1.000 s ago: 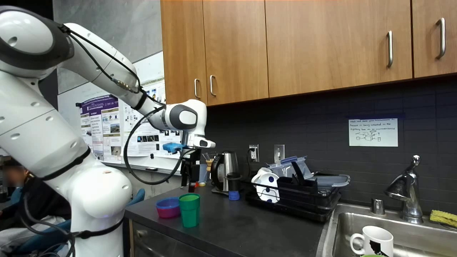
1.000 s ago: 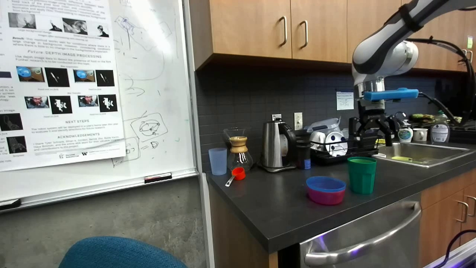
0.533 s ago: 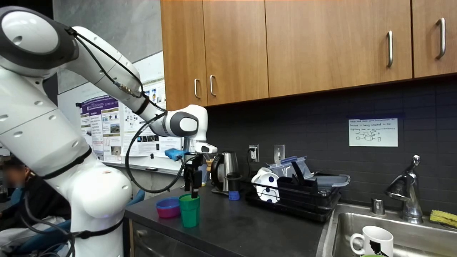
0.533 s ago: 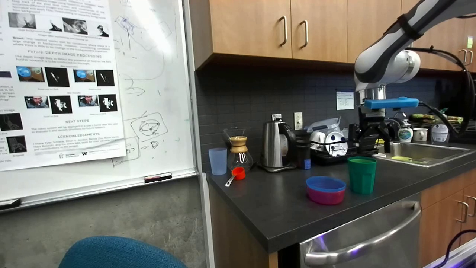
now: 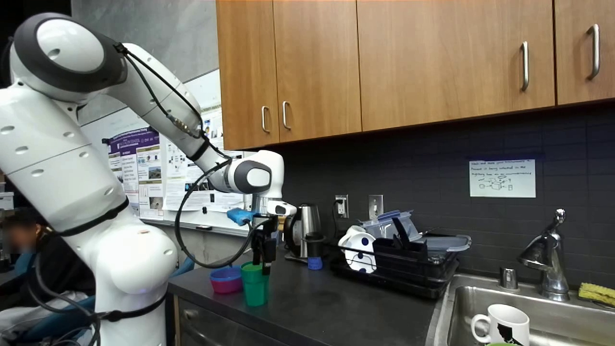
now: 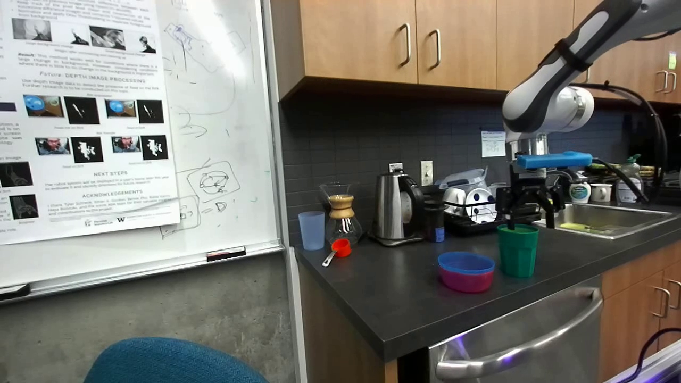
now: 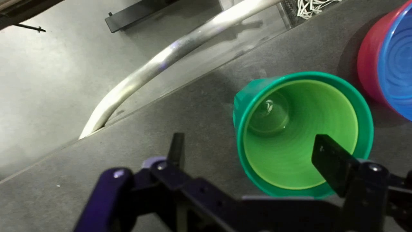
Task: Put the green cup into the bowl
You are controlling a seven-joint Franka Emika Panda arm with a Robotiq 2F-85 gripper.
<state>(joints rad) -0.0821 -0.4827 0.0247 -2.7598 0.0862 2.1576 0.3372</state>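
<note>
The green cup (image 5: 255, 287) stands upright on the counter near its front edge, also in an exterior view (image 6: 518, 252). In the wrist view, its opening (image 7: 289, 161) shows a lighter green inside. The magenta bowl (image 6: 467, 280) with a blue rim and inside stands close beside the cup, also in an exterior view (image 5: 226, 284). The wrist view cuts the bowl (image 7: 370, 61) off at the right edge. My gripper (image 7: 249, 141) is open and empty. One finger overlaps the cup's opening, the other is over bare counter beside it. In an exterior view, the fingertips (image 6: 530, 222) are at about rim height.
The counter's front edge and the dishwasher handle (image 7: 180, 48) lie close to the cup. A kettle (image 5: 310, 228), a dish rack (image 5: 408, 274) and a red scoop (image 6: 341, 248) stand behind. The sink (image 5: 456, 307) holds a white mug (image 5: 508, 321).
My open gripper has come down from above the counter to the level of the cup's rim, shifting slightly sideways. The cup and the bowl have not moved.
</note>
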